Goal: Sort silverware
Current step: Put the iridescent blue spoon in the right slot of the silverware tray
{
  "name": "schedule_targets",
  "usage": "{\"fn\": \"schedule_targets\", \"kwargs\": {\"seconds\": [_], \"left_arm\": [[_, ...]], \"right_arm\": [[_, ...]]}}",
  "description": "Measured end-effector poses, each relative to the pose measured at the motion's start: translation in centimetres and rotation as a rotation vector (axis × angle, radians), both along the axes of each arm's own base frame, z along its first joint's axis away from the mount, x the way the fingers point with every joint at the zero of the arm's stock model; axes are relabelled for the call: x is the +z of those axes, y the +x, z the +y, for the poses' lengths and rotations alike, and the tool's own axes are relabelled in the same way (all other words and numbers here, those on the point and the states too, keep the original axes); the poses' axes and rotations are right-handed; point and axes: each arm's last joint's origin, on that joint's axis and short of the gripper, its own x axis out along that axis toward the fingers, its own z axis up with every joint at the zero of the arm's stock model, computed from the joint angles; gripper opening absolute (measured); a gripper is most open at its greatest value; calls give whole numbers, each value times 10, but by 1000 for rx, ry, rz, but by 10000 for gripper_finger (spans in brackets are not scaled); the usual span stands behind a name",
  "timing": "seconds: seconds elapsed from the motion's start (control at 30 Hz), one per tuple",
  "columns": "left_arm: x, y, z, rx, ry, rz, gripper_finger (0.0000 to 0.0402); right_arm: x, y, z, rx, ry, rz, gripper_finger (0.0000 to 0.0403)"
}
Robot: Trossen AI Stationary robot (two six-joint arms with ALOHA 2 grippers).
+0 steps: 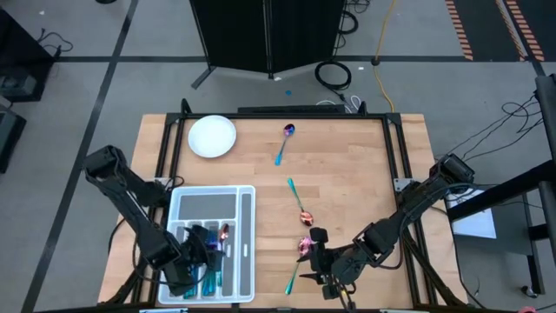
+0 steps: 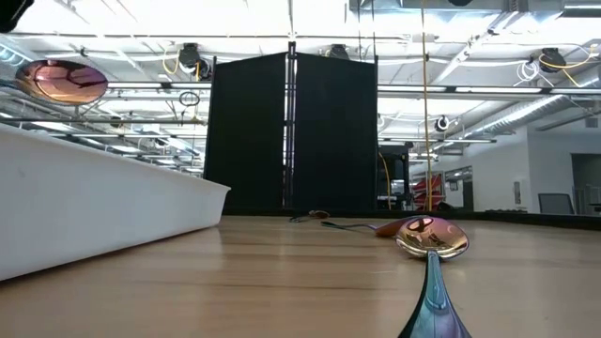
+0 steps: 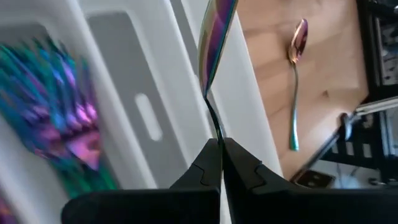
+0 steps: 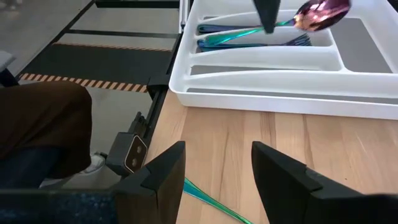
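Left gripper [image 1: 211, 246] is over the tray [image 1: 247, 252], fingers [image 3: 239, 171] clamped on the handle of a spoon [image 3: 214, 43]. Its pink bowl is held up above the tray compartments; the right wrist view shows it hanging over the forks and other pieces already lying in the tray's long slots.

Right gripper [image 1: 314, 261] is held high over the near edge of the surface [image 1: 347, 174], right of the tray, fingers [image 4: 163, 168] apart, holding nothing. A teal handle [image 4: 208, 200] lies on the wood beneath and between them.

Loose silverware on the surface:
- spoon 2 [image 1: 303, 252], pink bowl, teal handle, just beside the right gripper, near the front edge. In the low view it lies closest to the camera.
- spoon 3 [image 1: 298, 202], mid-surface, bowl toward the front.
- spoon 4 [image 1: 285, 142], purple bowl, blue handle, near the far edge, right of the plate [image 1: 212, 136].

Plate sits at the far left corner, well apart from the tray.

In the right wrist view, a person's brown-clad leg and a white shoe show off the surface edge.
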Motion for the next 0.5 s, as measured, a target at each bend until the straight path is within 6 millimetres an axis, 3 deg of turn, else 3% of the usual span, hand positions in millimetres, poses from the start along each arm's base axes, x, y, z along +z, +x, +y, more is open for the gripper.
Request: {"fn": "schedule_targets", "kwargs": {"seconds": [0.23, 0.5], "left_arm": [[-22, 19, -13, 29, -84, -2, 0], [-35, 20, -6, 42, -106, 90, 0]], "right_arm": [[0, 0, 0, 0, 1, -1, 171], [0, 0, 0, 1, -1, -1, 171]]}}
